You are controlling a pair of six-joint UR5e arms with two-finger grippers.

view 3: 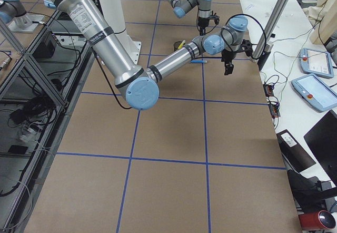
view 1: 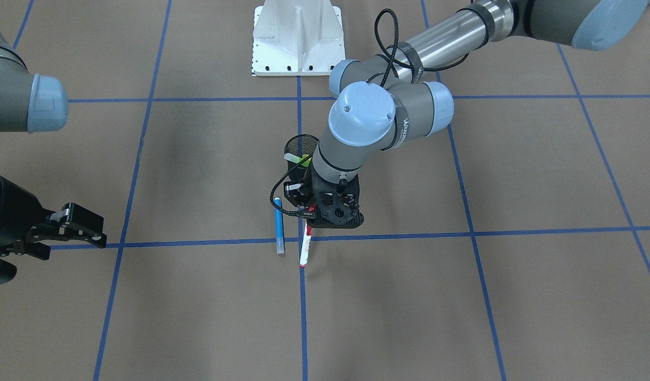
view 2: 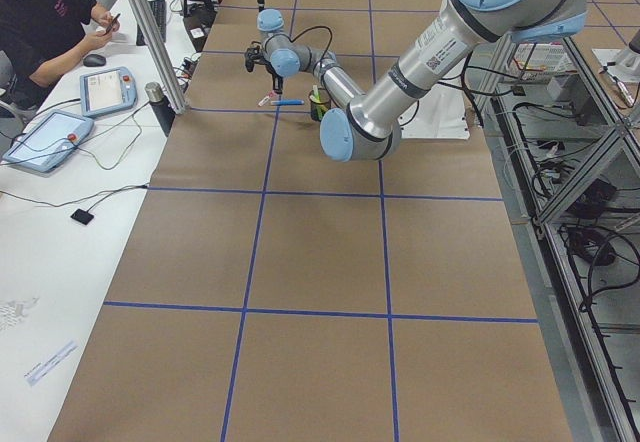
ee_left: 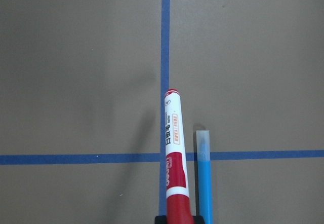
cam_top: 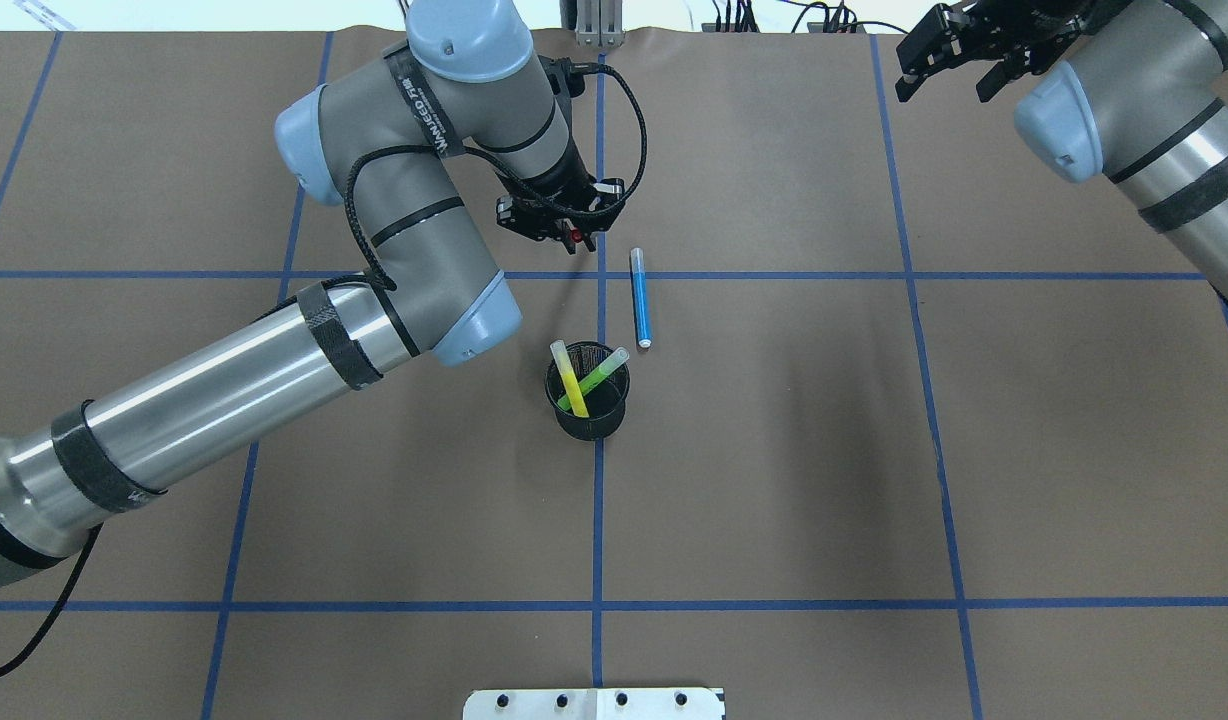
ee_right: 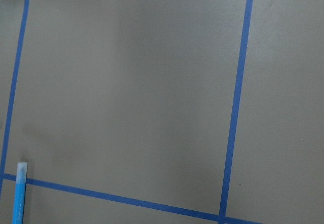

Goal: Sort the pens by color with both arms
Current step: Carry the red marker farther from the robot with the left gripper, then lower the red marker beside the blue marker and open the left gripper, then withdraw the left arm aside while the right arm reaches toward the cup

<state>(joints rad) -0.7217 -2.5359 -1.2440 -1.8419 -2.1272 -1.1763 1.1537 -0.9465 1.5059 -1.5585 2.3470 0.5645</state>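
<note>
My left gripper (cam_top: 574, 238) is shut on the white pen with red ends (view 1: 305, 246) and holds it slightly above the table, over a blue tape line. In the left wrist view the pen (ee_left: 174, 153) points away from the jaws. The blue pen (cam_top: 640, 312) lies flat on the brown table just beside it and also shows in the front view (view 1: 278, 226). The neon yellow pen (cam_top: 566, 375) and the neon green pen (cam_top: 598, 378) stand in the black mesh cup (cam_top: 587, 420). My right gripper (cam_top: 944, 85) is open and empty, far off at the table's far right.
The white bolted pedestal (view 1: 298, 37) stands at the robot's side of the table. Blue tape lines (cam_top: 774, 275) divide the brown table into squares. An operator (view 2: 40, 12) sits at a side bench with tablets beyond the table's far edge.
</note>
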